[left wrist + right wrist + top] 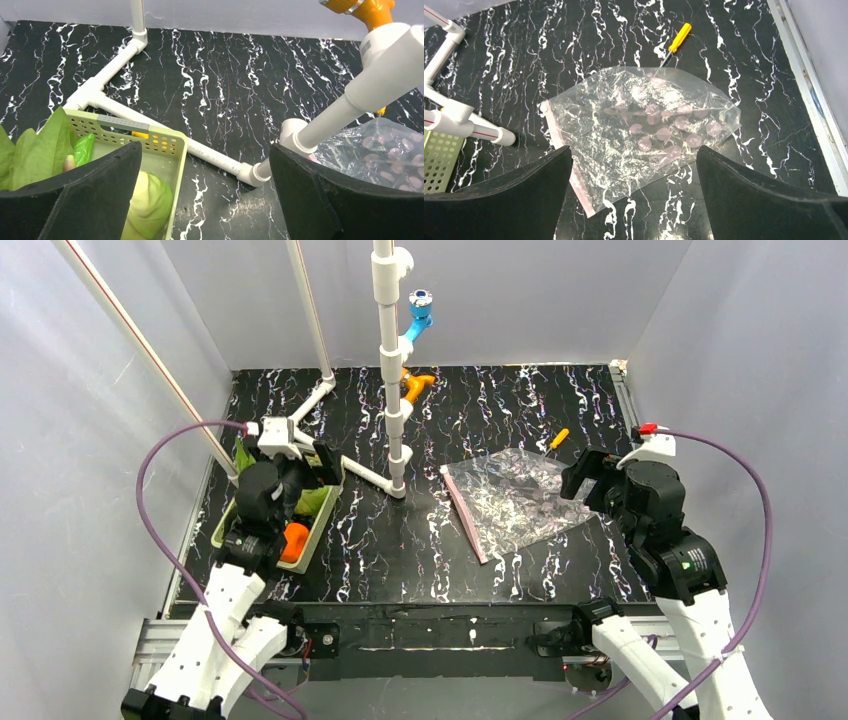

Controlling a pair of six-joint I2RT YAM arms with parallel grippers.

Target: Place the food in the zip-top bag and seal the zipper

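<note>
Scene: a black marbled table with two robot arms at its near edge and a white pipe frame standing at the middle.
Zip-top bag: the clear zip-top bag lies flat right of centre. It looks to hold no food, and its faint pink spots seem to be printed on.
Zipper: the pink zipper runs along the bag's left edge, facing the basket. I cannot tell whether it is open or pressed shut.
Food: all the food I can see sits in the pale green basket at the left, well apart from the bag. There is an orange ball, a pale green cabbage-like piece and leafy greens.
Left gripper: the left gripper hangs over the basket with its jaws spread wide, holding nothing.
Right gripper: the right gripper hovers over the bag's near right side, jaws also spread wide and empty.
Other: a yellow-handled screwdriver lies just beyond the bag.
Step in hand: the very start, I judge, with no food bagged yet.
Next move: probably the left gripper lowers onto one piece while the right one lifts the bag's mouth open. The thin film may be hard to pinch off the table.
</note>
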